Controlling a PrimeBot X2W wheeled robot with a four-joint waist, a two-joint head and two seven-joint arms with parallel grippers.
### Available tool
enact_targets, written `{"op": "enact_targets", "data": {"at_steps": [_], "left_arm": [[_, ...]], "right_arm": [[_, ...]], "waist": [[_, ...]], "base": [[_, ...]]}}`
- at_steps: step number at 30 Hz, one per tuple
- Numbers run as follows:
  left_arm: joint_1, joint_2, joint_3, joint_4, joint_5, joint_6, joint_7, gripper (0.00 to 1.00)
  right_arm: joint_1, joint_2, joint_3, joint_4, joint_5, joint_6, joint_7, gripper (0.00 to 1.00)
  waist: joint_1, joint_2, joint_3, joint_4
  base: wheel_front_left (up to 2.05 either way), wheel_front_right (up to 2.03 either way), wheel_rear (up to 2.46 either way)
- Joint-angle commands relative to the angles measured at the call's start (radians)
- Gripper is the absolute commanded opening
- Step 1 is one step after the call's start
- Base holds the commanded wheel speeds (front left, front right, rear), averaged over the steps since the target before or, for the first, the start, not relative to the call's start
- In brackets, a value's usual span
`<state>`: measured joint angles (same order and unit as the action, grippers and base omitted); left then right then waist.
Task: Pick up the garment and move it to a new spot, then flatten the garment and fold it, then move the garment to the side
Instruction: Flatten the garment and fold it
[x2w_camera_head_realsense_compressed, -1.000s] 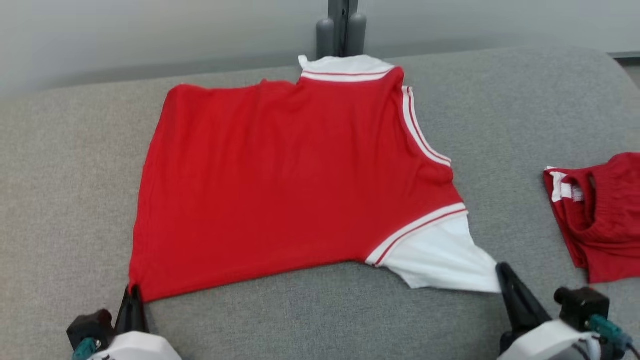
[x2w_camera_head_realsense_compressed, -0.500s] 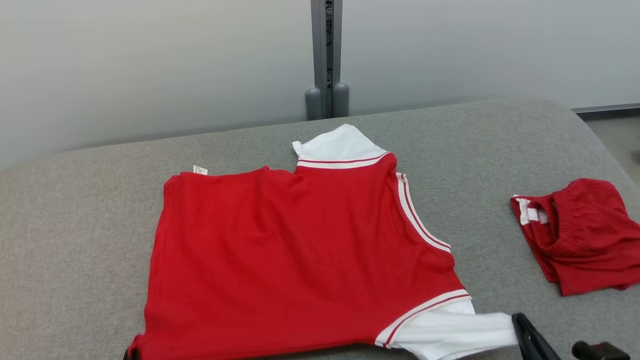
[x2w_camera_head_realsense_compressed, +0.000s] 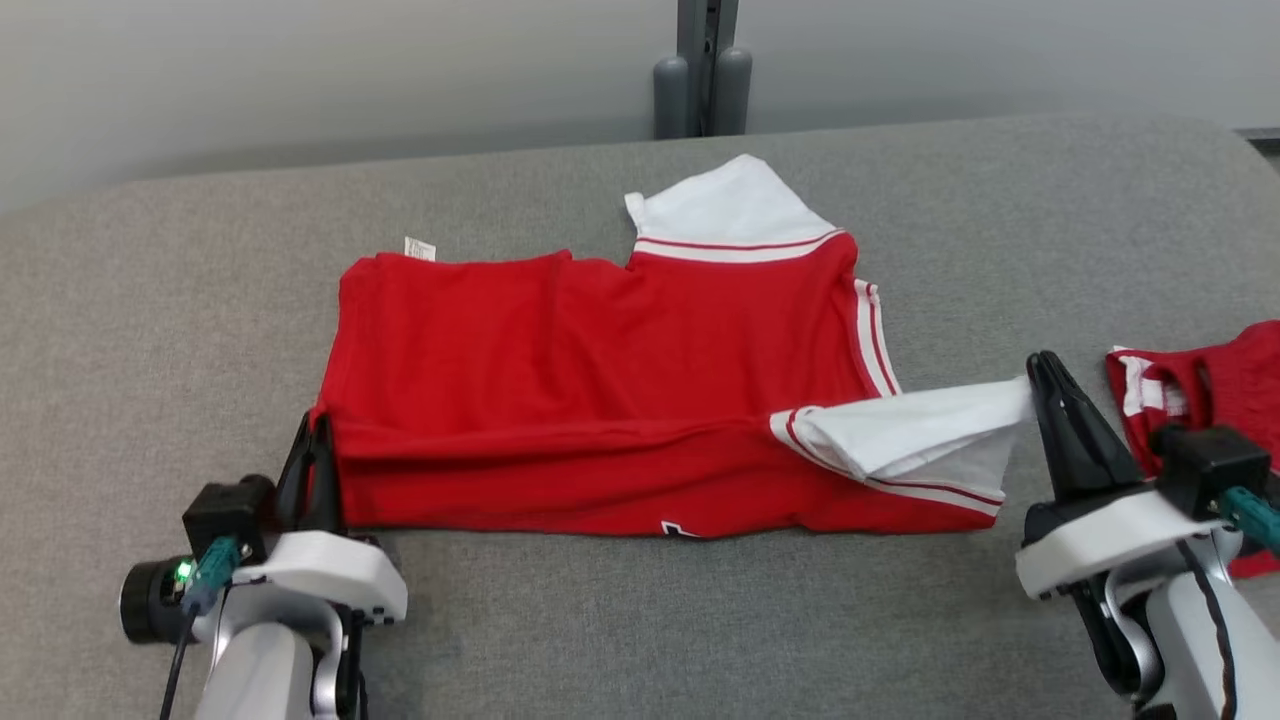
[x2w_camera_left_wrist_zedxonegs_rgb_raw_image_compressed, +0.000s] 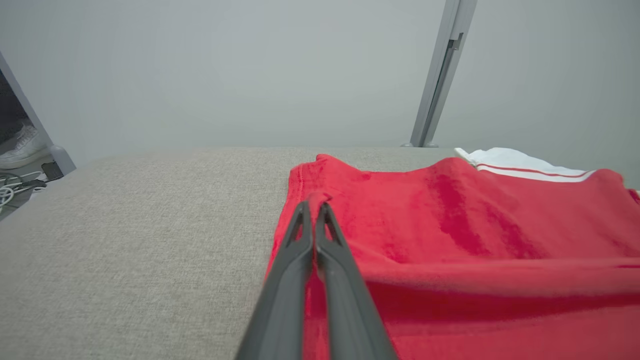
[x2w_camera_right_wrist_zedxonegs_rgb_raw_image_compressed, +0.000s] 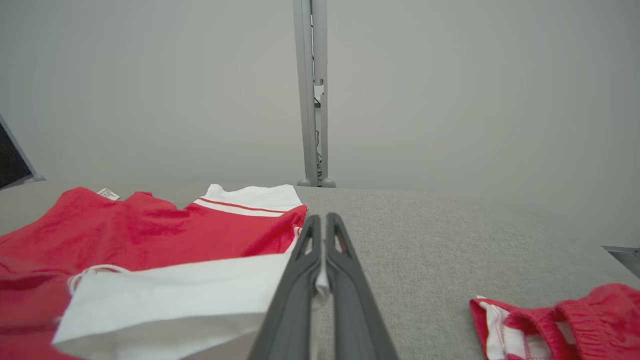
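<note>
Locate garment (x2w_camera_head_realsense_compressed: 600, 340) at mid-tabletop (x2w_camera_head_realsense_compressed: 150, 300), near edge raised and doubled over toward the far edge. Note left jaws pinched together on the red hem corner, and right jaws pinched together on the tip of the white sleeve (x2w_camera_head_realsense_compressed: 920, 440).

Probable faults:
- Expect slip at the right jaws: thin hold on little cloth, drawn taut.
- Expect a skewed fold from uneven travel; keep both corners level and in step.
- Watch for bunching along the red crease at the near edge; avoid slack between the two holds.

Surroundings:
- Keep clear of the small shorts (x2w_camera_head_realsense_compressed: 1215, 400), just beside the right jaws; likely to snag or drag on any sideways move.
- Disregard the post (x2w_camera_head_realsense_compressed: 703, 80) at the far edge, well apart from the fold.
- Use the label (x2w_camera_head_realsense_compressed: 420, 247) at the far hem as an alignment mark.
</note>
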<state>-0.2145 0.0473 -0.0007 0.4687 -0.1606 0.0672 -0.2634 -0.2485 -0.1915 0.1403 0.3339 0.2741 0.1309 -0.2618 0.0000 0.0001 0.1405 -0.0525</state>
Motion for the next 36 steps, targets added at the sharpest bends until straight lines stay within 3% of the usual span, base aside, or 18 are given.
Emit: {"op": "enact_targets", "data": {"at_steps": [1, 9, 10, 11, 12, 13, 23, 29, 36], "left_arm": [[-0.054, 0.006, -0.014, 0.035, -0.007, 0.007, -0.001, 0.00], [-0.177, 0.006, -0.041, 0.145, -0.017, 0.041, -0.001, 0.00], [-0.183, 0.006, -0.041, 0.143, -0.020, 0.044, -0.001, 0.00], [-0.188, 0.006, -0.039, 0.137, -0.020, 0.049, -0.001, 0.00], [-0.191, 0.006, -0.034, 0.126, -0.020, 0.055, -0.001, 0.49], [-0.189, 0.006, -0.029, 0.123, -0.026, 0.061, -0.001, 1.00], [-0.063, 0.006, -0.022, 0.021, -0.061, 0.093, -0.001, 1.00], [0.031, 0.006, -0.051, 0.035, -0.097, 0.102, -0.001, 1.00], [0.034, 0.006, -0.055, 0.071, -0.110, 0.089, -0.001, 1.00]], "right_arm": [[-0.050, -0.010, 0.012, 0.034, -0.014, 0.000, -0.004, 0.00], [-0.214, -0.007, 0.056, 0.190, -0.017, 0.000, -0.004, 0.00], [-0.225, -0.002, 0.055, 0.207, -0.014, 0.000, -0.004, 0.04], [-0.236, 0.002, 0.053, 0.230, -0.013, 0.000, -0.004, 0.61], [-0.255, 0.008, 0.043, 0.221, -0.012, 0.000, -0.004, 1.00], [-0.265, 0.009, 0.035, 0.215, -0.021, 0.000, -0.004, 1.00], [-0.146, 0.042, -0.082, 0.139, -0.032, 0.000, -0.004, 1.00], [0.016, 0.035, -0.025, 0.137, -0.011, 0.000, -0.004, 1.00], [0.065, 0.044, 0.033, 0.187, 0.006, 0.000, -0.004, 1.00]], "waist": [[0.0000, -0.0001, 0.057, 0.028], [0.0000, -0.0001, 0.123, 0.027], [0.0000, -0.0001, 0.126, 0.028], [0.0000, -0.0001, 0.129, 0.028], [0.0000, -0.0001, 0.132, 0.027], [0.0000, -0.0001, 0.134, 0.027], [0.0000, -0.0001, 0.115, 0.031], [0.0000, -0.0001, 0.093, 0.027], [0.0000, -0.0001, 0.085, 0.021]], "base": [[0.00, 0.00, 0.00], [0.00, 0.00, 0.00], [0.00, 0.00, 0.00], [0.00, 0.00, 0.00], [0.00, 0.00, 0.00], [0.00, 0.00, 0.00], [0.00, 0.00, 0.00], [0.00, 0.00, 0.00], [0.00, 0.00, 0.00]]}}
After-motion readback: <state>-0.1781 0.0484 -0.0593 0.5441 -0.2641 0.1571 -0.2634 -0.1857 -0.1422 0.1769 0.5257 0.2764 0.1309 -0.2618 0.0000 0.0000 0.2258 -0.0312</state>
